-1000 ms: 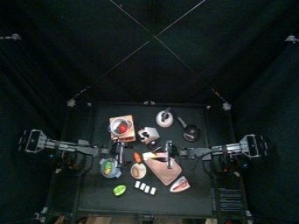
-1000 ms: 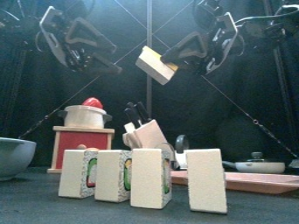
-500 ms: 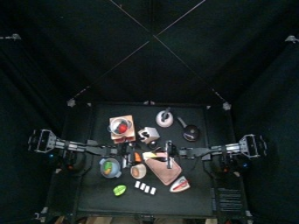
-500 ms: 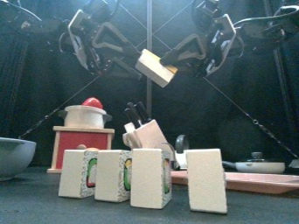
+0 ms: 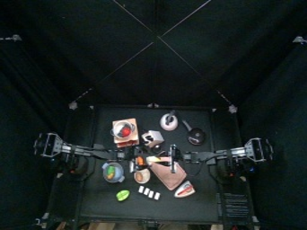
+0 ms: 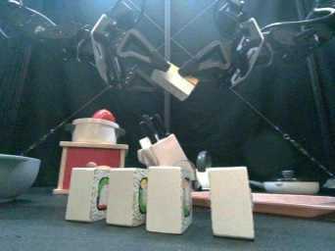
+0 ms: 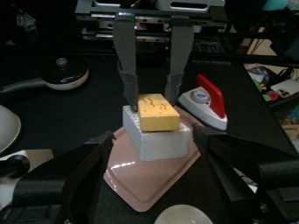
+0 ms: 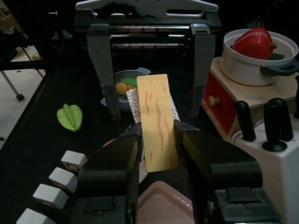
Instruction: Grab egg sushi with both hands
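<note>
Above the cluttered black desk (image 6: 39, 227), the right claw (image 6: 197, 71) grips the egg sushi (image 6: 173, 80) aloft; the left claw (image 6: 131, 65) gapes wide just beside it.

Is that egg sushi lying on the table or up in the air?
In the air: the egg sushi hangs tilted in the right gripper, above everything.
</note>
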Robot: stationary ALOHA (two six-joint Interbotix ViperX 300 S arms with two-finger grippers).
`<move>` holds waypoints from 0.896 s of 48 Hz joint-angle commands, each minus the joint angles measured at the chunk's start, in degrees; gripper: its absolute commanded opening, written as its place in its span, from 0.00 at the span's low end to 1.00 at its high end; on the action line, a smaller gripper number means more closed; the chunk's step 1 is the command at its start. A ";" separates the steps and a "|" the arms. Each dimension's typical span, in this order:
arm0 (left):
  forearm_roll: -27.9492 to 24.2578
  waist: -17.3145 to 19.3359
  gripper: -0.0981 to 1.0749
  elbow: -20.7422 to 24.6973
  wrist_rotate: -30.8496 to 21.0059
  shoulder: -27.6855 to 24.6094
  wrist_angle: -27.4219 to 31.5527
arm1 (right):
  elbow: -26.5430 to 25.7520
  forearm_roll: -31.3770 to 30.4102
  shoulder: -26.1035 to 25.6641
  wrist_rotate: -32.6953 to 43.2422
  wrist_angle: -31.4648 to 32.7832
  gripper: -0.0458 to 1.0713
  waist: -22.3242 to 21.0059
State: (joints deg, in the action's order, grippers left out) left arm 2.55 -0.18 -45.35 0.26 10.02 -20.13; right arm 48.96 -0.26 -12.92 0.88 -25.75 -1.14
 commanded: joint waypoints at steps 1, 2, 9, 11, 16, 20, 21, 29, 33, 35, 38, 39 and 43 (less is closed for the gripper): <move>0.26 0.18 0.95 1.58 0.00 0.00 -0.53 | -0.62 0.09 -0.70 0.00 -0.70 0.55 -0.09; 0.35 0.26 0.95 1.67 0.00 0.00 -0.62 | -0.62 0.09 -0.62 0.00 -0.70 0.55 -0.09; 0.88 0.26 0.93 1.76 0.00 -0.09 -0.97 | -0.53 0.09 -0.62 0.00 -0.70 0.55 -0.09; 0.88 0.26 0.93 1.76 0.00 -0.18 -0.97 | -0.53 0.09 -0.62 0.00 -0.70 0.55 -0.09; 0.88 0.26 0.90 1.76 0.00 -0.26 -0.97 | -0.53 0.09 -0.62 0.00 -0.70 0.55 -0.09; 0.79 0.26 0.86 1.76 0.09 -0.35 -0.97 | -0.53 0.09 -0.62 0.00 -0.70 0.55 -0.09; 0.79 0.26 0.85 1.76 0.09 -0.44 -0.97 | -0.62 0.09 -0.62 0.00 -0.70 0.55 -0.18; 0.88 0.26 0.77 1.85 0.09 -0.44 -0.97 | -0.53 0.09 -0.62 0.00 -0.70 0.55 -0.09; 0.79 0.26 0.72 1.85 0.09 -0.44 -0.97 | -0.44 0.09 -0.53 0.00 -0.70 0.55 -0.09; 0.70 0.26 0.70 1.85 0.09 -0.44 -0.97 | -0.53 0.09 -0.53 0.00 -0.70 0.55 -0.09; 0.70 0.26 0.67 1.85 0.09 -0.44 -0.97 | -0.44 0.09 -0.44 0.00 -0.70 0.55 -0.09; 0.70 0.26 0.66 1.85 0.09 -0.35 -0.97 | -0.44 0.09 -0.44 0.00 -0.70 0.55 -0.09; 0.70 0.26 0.61 1.76 0.18 -0.35 -0.97 | -0.44 0.09 -0.35 0.00 -0.70 0.55 -0.09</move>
State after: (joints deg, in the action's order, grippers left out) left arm 3.25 0.00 -45.09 0.26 9.40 -20.48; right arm 49.04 -0.26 -12.66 0.88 -25.84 -1.23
